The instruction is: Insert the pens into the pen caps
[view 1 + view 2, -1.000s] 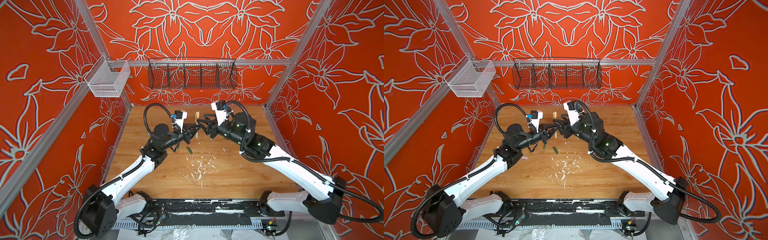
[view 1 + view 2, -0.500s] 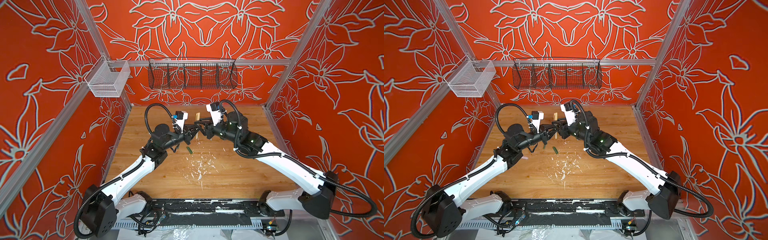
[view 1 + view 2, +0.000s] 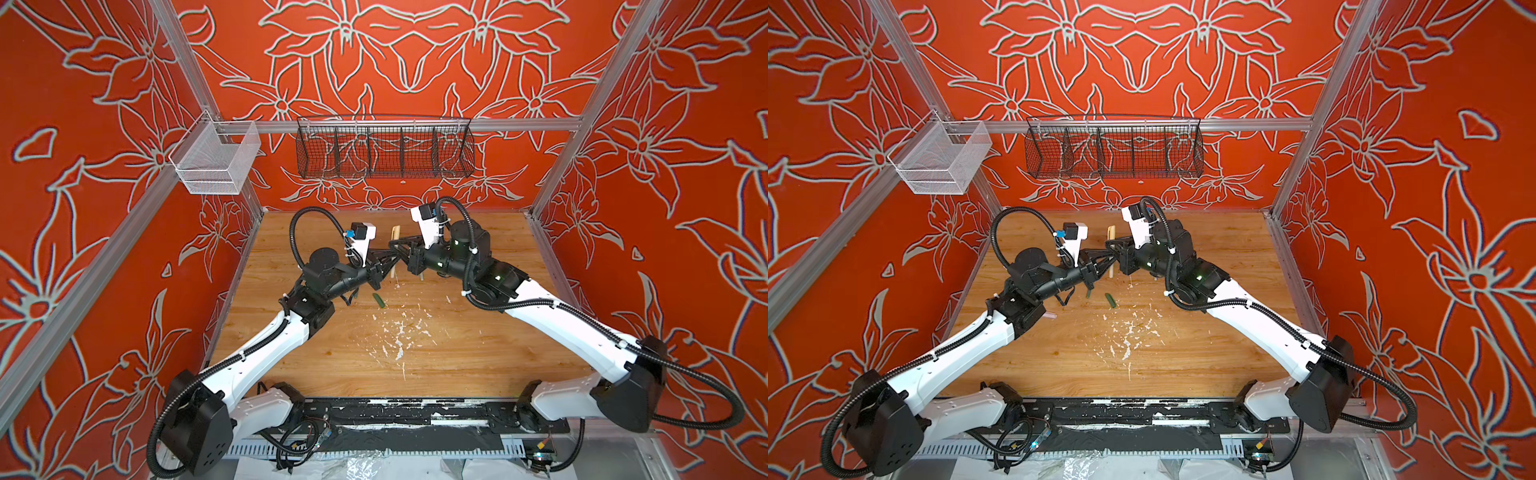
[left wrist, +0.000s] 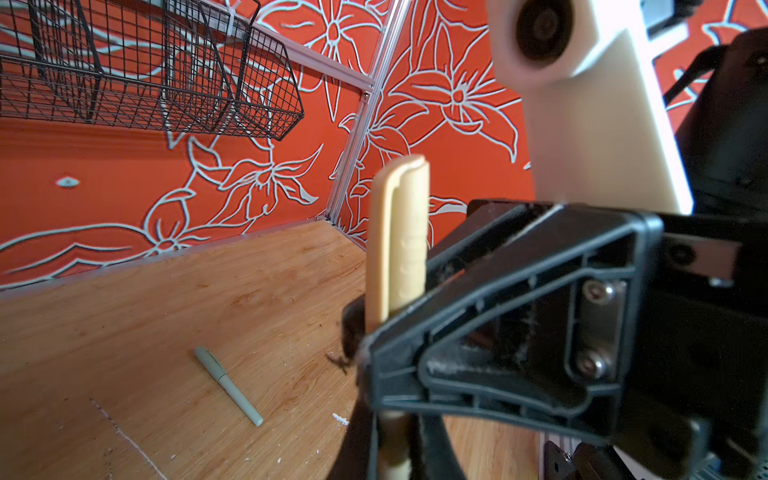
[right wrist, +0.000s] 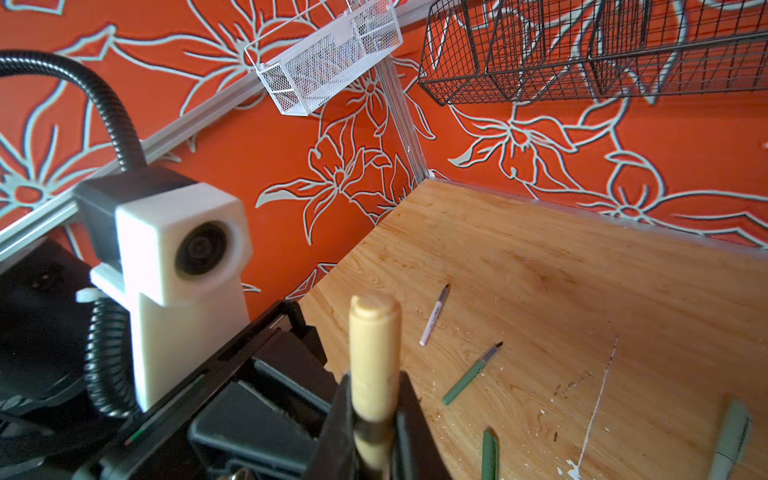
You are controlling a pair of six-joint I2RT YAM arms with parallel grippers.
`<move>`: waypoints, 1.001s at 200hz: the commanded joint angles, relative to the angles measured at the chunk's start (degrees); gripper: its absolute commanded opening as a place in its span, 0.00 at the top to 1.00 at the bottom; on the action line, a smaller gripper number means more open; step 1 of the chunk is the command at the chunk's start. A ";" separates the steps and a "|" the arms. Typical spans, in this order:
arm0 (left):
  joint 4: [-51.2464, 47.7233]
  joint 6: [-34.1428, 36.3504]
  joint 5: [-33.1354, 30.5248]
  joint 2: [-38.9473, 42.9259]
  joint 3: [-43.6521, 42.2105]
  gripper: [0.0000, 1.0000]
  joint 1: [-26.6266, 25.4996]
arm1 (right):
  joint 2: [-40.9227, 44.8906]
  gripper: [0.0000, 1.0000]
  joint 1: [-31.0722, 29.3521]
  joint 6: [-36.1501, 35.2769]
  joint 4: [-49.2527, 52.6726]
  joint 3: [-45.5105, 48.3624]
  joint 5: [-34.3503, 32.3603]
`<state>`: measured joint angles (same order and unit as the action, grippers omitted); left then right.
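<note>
Vertically, left jaws clamp the tan pen [image 3: 391,272], right jaws its cap [image 4: 401,232].

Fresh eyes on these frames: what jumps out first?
Red floral walls on every side. Toward the back of the wooden table, the arms meet: left end effector shut on the tan pen, right end effector shut on its tan cap. White paint flecks litter the table's middle, a dark green cap at their edge.
</note>
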<state>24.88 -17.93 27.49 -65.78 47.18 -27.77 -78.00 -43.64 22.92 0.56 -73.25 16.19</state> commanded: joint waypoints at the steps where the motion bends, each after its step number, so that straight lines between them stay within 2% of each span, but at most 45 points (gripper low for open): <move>1: 1.01 1.03 -1.14 1.20 1.68 0.97 -0.36 | -0.40 1.00 -0.24 2.61 -3.74 -0.49 4.44; 21: 1.32 0.88 -2.59 1.46 1.23 0.67 -0.36 | -0.06 1.00 -0.25 2.86 -4.64 -0.45 3.90; 32: 1.59 1.00 -3.28 1.68 0.85 0.62 -0.35 | 0.27 1.00 -0.30 2.67 -4.99 -0.42 3.06; 48: 1.46 0.98 -4.63 1.94 0.68 0.48 -0.31 | 0.72 1.00 -0.27 2.17 -5.19 -0.51 1.61; 85: -1.24 1.33 -7.48 1.64 1.65 0.41 -0.27 | 0.97 1.00 0.04 0.93 -4.98 -1.66 -2.44; 121: -9.69 1.86 -14.31 -0.20 5.67 0.34 -0.27 | 1.35 1.00 2.16 -0.10 -4.01 -3.03 -6.01; 157: -20.14 1.48 -21.92 -4.06 11.25 0.32 -0.11 | 3.10 1.00 5.91 -0.96 -0.27 -3.40 -7.98; 200: -26.97 -1.50 -28.22 -7.08 14.62 0.33 1.59 | 4.11 1.00 10.60 -3.08 7.59 -2.60 -9.37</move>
<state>4.29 -17.19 5.02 -71.40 59.70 -27.20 -75.37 -35.05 21.80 2.50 -74.52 8.80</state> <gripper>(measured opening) 0.676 0.145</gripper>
